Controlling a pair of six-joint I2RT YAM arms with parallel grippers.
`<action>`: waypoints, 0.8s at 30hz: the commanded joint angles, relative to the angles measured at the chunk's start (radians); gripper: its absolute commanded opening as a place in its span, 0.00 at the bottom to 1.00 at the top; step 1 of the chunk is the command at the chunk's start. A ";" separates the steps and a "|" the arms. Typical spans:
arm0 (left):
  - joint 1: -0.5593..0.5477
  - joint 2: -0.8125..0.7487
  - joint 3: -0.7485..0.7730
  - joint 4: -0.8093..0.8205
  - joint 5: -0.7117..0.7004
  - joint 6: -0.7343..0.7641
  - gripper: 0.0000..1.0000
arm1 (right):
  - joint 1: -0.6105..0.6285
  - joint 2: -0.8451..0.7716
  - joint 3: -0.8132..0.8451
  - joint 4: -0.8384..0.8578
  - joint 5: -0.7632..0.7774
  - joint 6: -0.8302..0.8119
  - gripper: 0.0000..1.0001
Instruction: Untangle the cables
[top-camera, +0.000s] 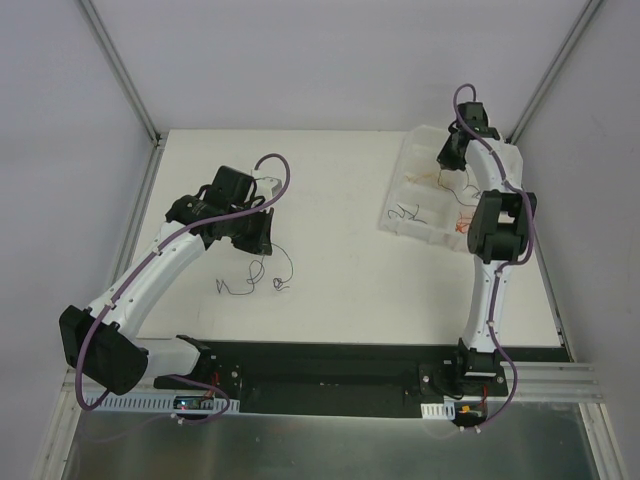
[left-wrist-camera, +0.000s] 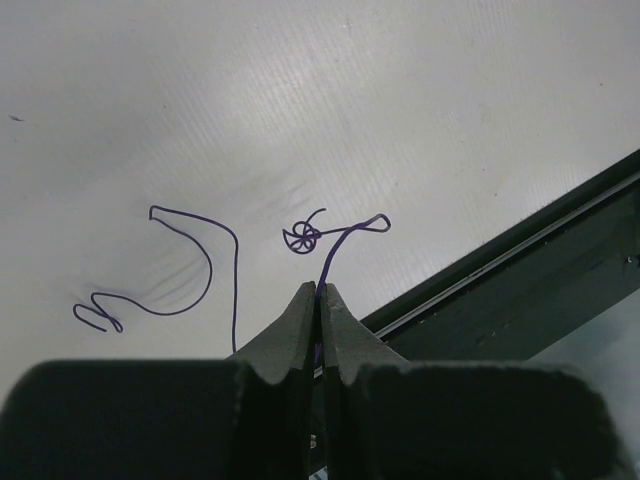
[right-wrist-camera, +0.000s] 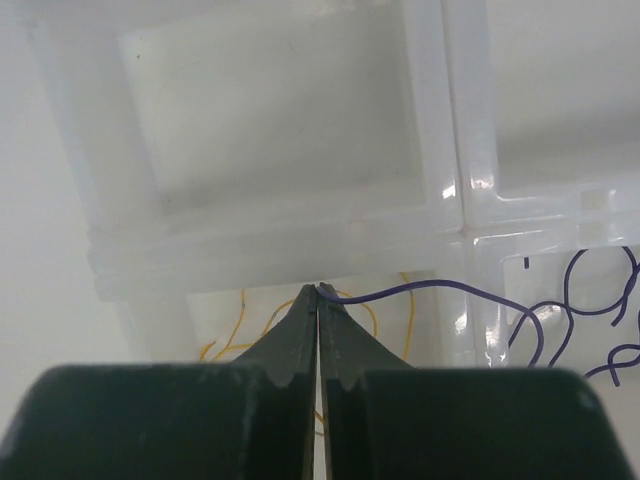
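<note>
Clamped tight in the left hand (left-wrist-camera: 317, 290), a purple wire (left-wrist-camera: 333, 248) rises toward 1 o'clock into a small curl. A loose strand (left-wrist-camera: 236, 290) lies at 9 o'clock on the tabletop (left-wrist-camera: 450, 100). The right hand (right-wrist-camera: 317, 290) pinches a second purple wire (right-wrist-camera: 440, 285) that trails toward 3 o'clock across the tray (right-wrist-camera: 455, 150), above yellow-orange wires (right-wrist-camera: 240, 320).
</note>
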 joint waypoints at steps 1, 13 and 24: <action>-0.003 -0.007 0.025 -0.009 -0.014 0.024 0.00 | -0.037 -0.166 0.000 0.006 -0.109 -0.003 0.00; -0.003 -0.007 0.019 -0.008 -0.014 0.028 0.00 | -0.246 -0.338 -0.189 0.265 -0.557 0.023 0.00; -0.001 -0.013 0.007 -0.012 -0.017 0.031 0.00 | -0.275 -0.141 -0.066 0.604 -0.714 0.114 0.00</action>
